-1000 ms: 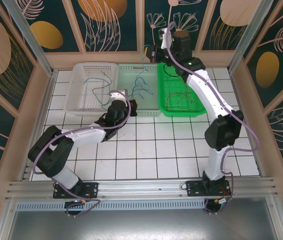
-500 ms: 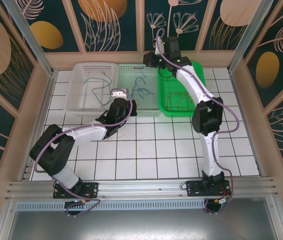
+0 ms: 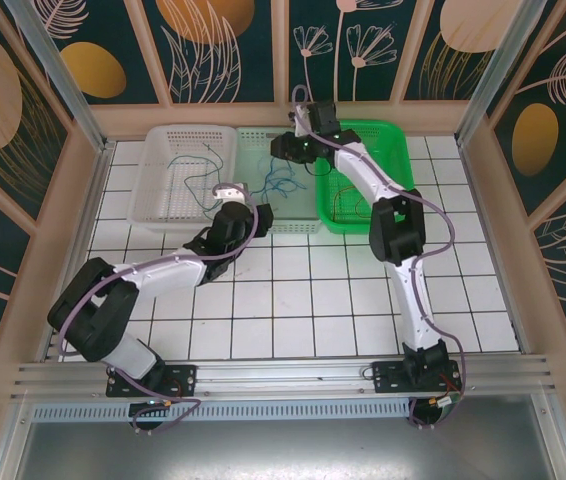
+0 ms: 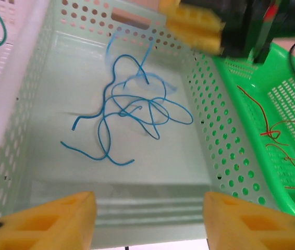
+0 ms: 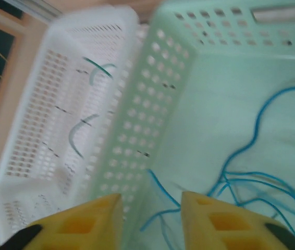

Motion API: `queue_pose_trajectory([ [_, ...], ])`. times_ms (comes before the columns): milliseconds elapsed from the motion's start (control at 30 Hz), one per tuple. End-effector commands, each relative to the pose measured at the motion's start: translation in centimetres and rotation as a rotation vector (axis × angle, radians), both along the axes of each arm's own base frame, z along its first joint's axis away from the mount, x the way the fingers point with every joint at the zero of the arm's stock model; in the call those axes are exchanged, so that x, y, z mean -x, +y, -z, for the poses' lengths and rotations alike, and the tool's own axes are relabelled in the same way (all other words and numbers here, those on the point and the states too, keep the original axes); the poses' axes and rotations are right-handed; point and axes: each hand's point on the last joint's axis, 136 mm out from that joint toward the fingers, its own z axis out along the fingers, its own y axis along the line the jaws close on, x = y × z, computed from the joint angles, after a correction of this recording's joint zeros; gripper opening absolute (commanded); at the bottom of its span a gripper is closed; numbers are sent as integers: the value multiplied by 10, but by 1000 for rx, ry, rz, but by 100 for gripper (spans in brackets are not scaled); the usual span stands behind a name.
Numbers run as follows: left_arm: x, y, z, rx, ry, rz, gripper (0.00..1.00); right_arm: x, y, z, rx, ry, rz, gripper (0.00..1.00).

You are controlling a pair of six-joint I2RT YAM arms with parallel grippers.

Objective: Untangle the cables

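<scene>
Across the floor of the pale green basket (image 4: 210,130), the blue cables (image 4: 132,114) are seen lying in a loose tangle of overlapping loops. Their free ends trail toward 7 and 8 o'clock in the left wrist view. At the 9 o'clock side of that basket, pressed against it, a white basket (image 3: 153,190) is set, and thin teal-green cables (image 3: 200,178) are spread over its floor. At the 3 o'clock side a bright green basket (image 3: 395,150) is set, where red cables (image 4: 279,139) are curled in a few loose bends. All three baskets are ranged along the 12 o'clock edge of the white tiled table (image 3: 313,300).

The left gripper (image 4: 147,213) is held at the 6 o'clock rim of the pale green basket, pointed toward 12 — its yellow fingers are spread wide, and nothing is caught between them. The right gripper (image 5: 150,208) is held over the same basket from the 12 o'clock end, about midway between its side walls. Its fingers are parted as well, and one blue strand is seen through the gap, not pinched. From the left wrist camera the right gripper's yellow fingers are made out, blurred, at 12 to 1 o'clock above the far rim.

In the top view the left arm is stretched from 7 o'clock toward the baskets, and the right arm is reached up from 5 o'clock.
</scene>
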Motion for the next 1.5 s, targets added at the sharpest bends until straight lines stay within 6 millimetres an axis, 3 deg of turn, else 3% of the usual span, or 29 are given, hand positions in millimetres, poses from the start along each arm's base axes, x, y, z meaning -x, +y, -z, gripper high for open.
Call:
queue_pose_trajectory([
  [0, 4, 19, 0, -42, -2, -51, 63, 2, -3, -2, 19, 9, 2, 53],
  [67, 7, 26, -2, -55, -6, -70, 72, -1, -7, -5, 40, -8, 14, 73],
  [233, 10, 41, -9, -100, -16, -114, 87, -1, -18, -40, 48, -73, 30, 87],
  [333, 12, 56, -12, -141, -19, -169, 96, 10, -22, -72, 53, -147, 16, 93],
  [433, 14, 79, -15, -188, -21, -242, 99, 31, -31, -99, 93, -258, 16, 98],
  [500, 17, 97, -20, -232, -30, -298, 98, 46, -49, -115, 129, -365, 60, 99],
  [600, 24, 125, -31, -301, -64, -372, 99, 73, -103, -116, 205, -521, 205, 99],
  [733, 26, 163, -40, -356, -102, -454, 98, 107, -212, -98, 370, -693, 501, 99],
  [800, 24, 182, -39, -390, -115, -495, 99, 125, -262, -75, 467, -739, 613, 99],
  [833, 22, 194, -37, -405, -119, -524, 99, 134, -284, -60, 493, -744, 661, 99],
  [933, 16, 213, -32, -440, -165, -536, 99, 153, -324, -23, 476, -719, 747, 99],
  [1067, 18, 224, -26, -475, -232, -526, 99, 171, -341, 3, 481, -735, 802, 99],
  [1167, 17, 223, -25, -510, -263, -476, 99, 179, -353, 9, 482, -782, 858, 99],
  [1333, 25, 240, -10, -479, -285, -458, 99, 176, -357, 32, 453, -776, 873, 99],
  [1467, 35, 245, -10, -455, -369, -422, 99, 176, -357, 33, 450, -764, 868, 99],
])
